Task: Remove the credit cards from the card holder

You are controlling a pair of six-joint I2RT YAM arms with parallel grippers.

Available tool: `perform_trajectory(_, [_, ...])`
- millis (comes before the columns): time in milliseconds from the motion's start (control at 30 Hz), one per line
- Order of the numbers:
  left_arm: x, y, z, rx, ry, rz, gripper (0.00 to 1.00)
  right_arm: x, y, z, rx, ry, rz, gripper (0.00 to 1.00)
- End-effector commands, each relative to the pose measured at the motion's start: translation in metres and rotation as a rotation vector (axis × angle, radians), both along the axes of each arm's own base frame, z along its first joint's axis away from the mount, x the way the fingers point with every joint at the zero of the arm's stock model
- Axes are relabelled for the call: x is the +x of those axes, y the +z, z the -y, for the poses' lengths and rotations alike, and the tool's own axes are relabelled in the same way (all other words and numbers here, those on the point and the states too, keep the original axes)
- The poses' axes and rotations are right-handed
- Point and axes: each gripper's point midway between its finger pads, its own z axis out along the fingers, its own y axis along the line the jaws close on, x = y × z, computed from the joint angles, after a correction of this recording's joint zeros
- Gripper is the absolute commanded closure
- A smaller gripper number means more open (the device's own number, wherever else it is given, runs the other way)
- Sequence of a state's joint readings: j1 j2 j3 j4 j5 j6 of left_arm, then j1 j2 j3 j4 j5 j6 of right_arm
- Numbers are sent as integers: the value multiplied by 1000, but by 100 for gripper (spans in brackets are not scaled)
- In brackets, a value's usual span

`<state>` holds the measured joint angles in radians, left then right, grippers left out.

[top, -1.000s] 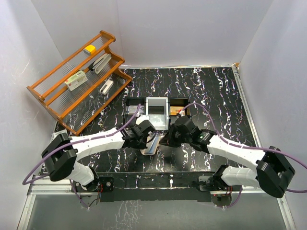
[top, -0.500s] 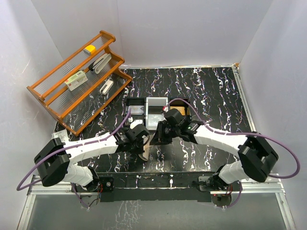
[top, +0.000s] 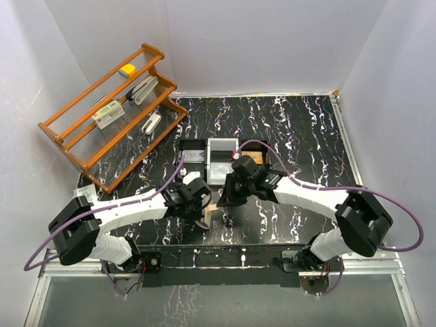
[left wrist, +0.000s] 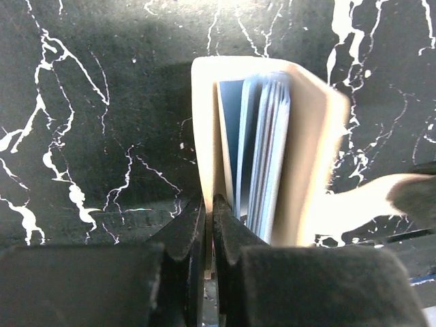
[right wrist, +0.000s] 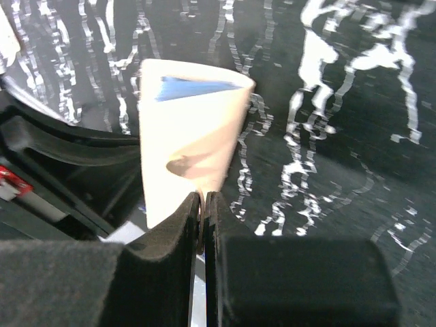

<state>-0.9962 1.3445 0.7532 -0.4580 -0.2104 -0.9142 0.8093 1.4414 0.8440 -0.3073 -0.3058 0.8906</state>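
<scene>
Beige card holder [left wrist: 306, 170] between the two hands, just near of the tray [top: 222, 151] on the marbled surface [top: 306, 129], left hand [left wrist: 210, 218] pinched tight on one cover, right hand [right wrist: 203, 204] clamped on the opposite flap, blue cards [left wrist: 267, 150] edge-on inside the parted fold
</scene>
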Motion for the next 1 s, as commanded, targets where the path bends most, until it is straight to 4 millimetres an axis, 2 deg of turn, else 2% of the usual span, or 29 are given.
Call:
perform_trajectory(0, [-9, -6, -21, 54, 21, -21, 97, 6, -11, 37, -108, -96, 57, 100])
perform_trajectory(200, [-13, -11, -27, 86, 7, -35, 94, 5, -14, 47, -104, -121, 62, 100])
perform_trajectory(333, [-15, -12, -34, 109, 5, -38, 77, 10, -6, 46, -89, -134, 88, 100])
perform_trajectory(467, [-16, -9, -45, 141, 25, -28, 64, 12, -13, 59, -144, -168, 79, 100])
perform_trajectory(600, [-13, 3, -46, 116, 38, 3, 47, 7, -32, 74, -220, -185, 43, 100])
perform_trajectory(700, [-8, 18, -46, 95, 53, 41, 43, 3, -39, 77, -231, -179, 21, 100])
perform_trajectory(833, [0, 39, -45, 73, 69, 95, 37, 3, -35, 72, -190, -183, 29, 100])
perform_trajectory(967, [7, 57, -28, -4, 17, 132, 34, 1, -34, 67, -156, -179, 21, 100])
